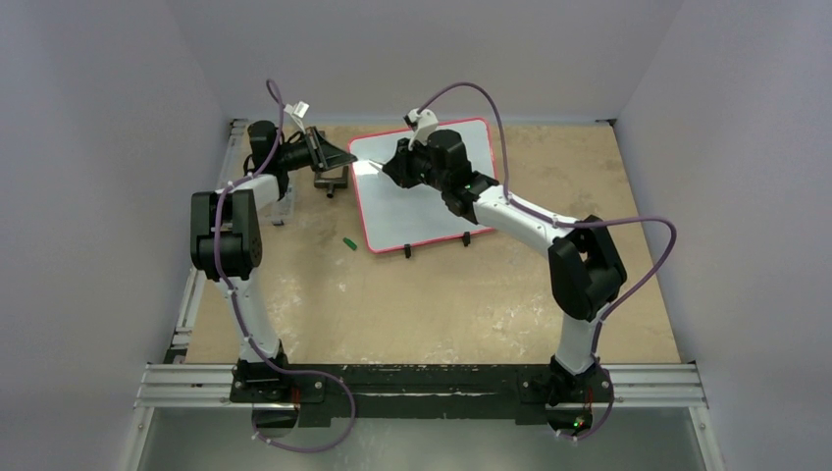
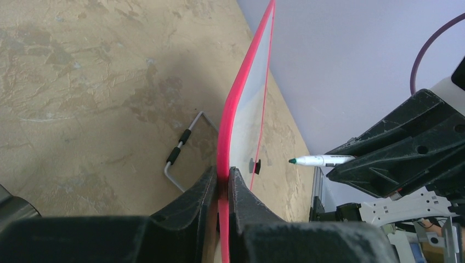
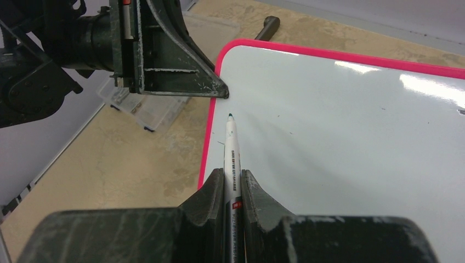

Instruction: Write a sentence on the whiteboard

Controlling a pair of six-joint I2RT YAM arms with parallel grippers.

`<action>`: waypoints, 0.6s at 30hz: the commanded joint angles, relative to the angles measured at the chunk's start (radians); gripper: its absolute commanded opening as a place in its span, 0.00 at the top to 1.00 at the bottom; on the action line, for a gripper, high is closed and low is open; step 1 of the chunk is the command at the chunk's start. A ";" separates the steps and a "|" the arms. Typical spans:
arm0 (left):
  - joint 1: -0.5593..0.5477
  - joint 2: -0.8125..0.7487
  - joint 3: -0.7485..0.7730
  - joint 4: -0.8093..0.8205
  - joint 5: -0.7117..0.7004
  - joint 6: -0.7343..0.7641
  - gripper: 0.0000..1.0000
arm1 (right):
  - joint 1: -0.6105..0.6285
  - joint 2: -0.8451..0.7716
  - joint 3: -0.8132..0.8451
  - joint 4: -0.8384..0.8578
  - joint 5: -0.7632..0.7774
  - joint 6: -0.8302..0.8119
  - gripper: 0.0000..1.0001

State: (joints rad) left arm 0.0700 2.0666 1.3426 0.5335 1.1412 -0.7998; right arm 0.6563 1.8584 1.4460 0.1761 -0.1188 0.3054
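Note:
The whiteboard (image 1: 422,211), glossy white in a thin red frame, lies at the back middle of the table. My left gripper (image 1: 349,158) is shut on its left edge; in the left wrist view the red frame (image 2: 241,82) runs up from between the jaws of that gripper (image 2: 222,174). My right gripper (image 3: 232,175) is shut on a white marker (image 3: 231,143) with a green tip. The marker (image 2: 321,160) points at the board's upper left part, its tip a little off the face. The whiteboard's face (image 3: 340,142) shows plain white; the sentence is not in view.
A small green cap (image 1: 348,241) lies on the table left of the board. A clear plastic box (image 3: 145,107) sits by the left arm. A bent metal wire with black sleeves (image 2: 181,153) lies under the board. Two black clip feet (image 1: 407,251) hold the board's near edge.

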 commanded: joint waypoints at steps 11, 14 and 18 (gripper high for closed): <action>0.014 -0.013 -0.027 0.156 0.032 -0.028 1.00 | 0.010 0.059 0.148 0.005 0.110 -0.002 1.00; 0.014 -0.014 -0.029 0.170 0.034 -0.036 1.00 | 0.014 0.074 0.164 -0.009 0.116 0.001 1.00; 0.013 -0.012 -0.033 0.185 0.035 -0.044 1.00 | 0.018 0.097 0.179 -0.027 0.136 0.005 1.00</action>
State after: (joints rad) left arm 0.0727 2.0666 1.3106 0.6235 1.1503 -0.8307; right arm 0.6643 1.9518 1.5677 0.1638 -0.0227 0.3061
